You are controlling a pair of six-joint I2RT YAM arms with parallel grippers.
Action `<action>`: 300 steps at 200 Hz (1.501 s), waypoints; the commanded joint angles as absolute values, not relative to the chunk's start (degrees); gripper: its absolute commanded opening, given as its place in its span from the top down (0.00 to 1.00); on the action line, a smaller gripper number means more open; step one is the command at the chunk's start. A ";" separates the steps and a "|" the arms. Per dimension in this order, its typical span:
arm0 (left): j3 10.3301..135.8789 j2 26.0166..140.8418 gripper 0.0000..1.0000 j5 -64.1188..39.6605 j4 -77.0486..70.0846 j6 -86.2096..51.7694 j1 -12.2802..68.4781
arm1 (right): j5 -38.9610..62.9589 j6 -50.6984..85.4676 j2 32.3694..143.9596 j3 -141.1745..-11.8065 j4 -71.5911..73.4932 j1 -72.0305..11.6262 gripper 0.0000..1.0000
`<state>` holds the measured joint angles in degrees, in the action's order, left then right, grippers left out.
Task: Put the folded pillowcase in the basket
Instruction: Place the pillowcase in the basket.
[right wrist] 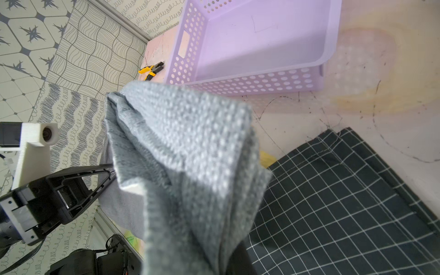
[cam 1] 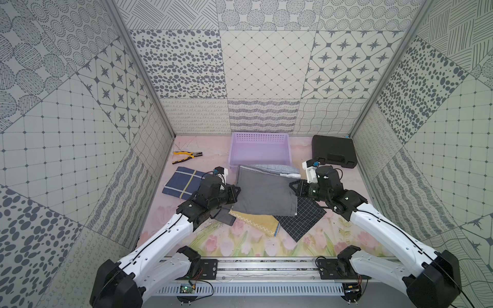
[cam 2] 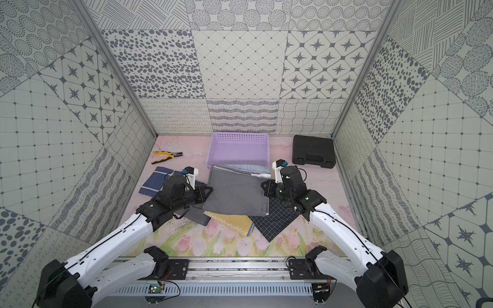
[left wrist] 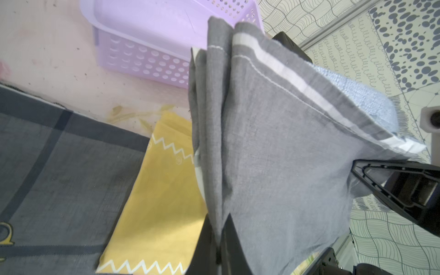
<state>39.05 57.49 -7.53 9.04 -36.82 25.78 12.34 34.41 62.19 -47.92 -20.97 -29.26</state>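
The pillowcase (cam 1: 265,192) hangs stretched at mid-counter, and its far edge meets the near rim of the basket (cam 1: 260,136) at 12 o'clock. The basket's lilac floor shows bare, and its far wall sits close to the back panel. Bare counter (cam 1: 301,152) lies open between the basket and the closed black case (cam 1: 333,152) at 1 o'clock. Pliers (cam 1: 186,156) lie at 10 o'clock and a blue plaid cloth (cam 1: 181,184) at 9. A yellow cloth (cam 1: 256,221) at 6 and a black checked cloth (cam 1: 306,218) at 5 lie partly under its near edge. The left pincer (cam 1: 238,192) is clenched on its 9 o'clock edge, and the right pincer (cam 1: 291,185) is clenched on its 3 o'clock edge.
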 commanded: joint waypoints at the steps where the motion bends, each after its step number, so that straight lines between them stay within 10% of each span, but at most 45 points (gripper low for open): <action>1: 43.29 62.97 1.00 -7.27 3.03 -33.07 22.98 | 12.63 29.63 65.37 -53.26 -19.13 -27.05 1.00; 300: 82.64 118.04 1.00 -17.49 -12.63 -27.74 9.30 | 23.10 24.91 119.00 -97.82 -6.87 -15.21 1.00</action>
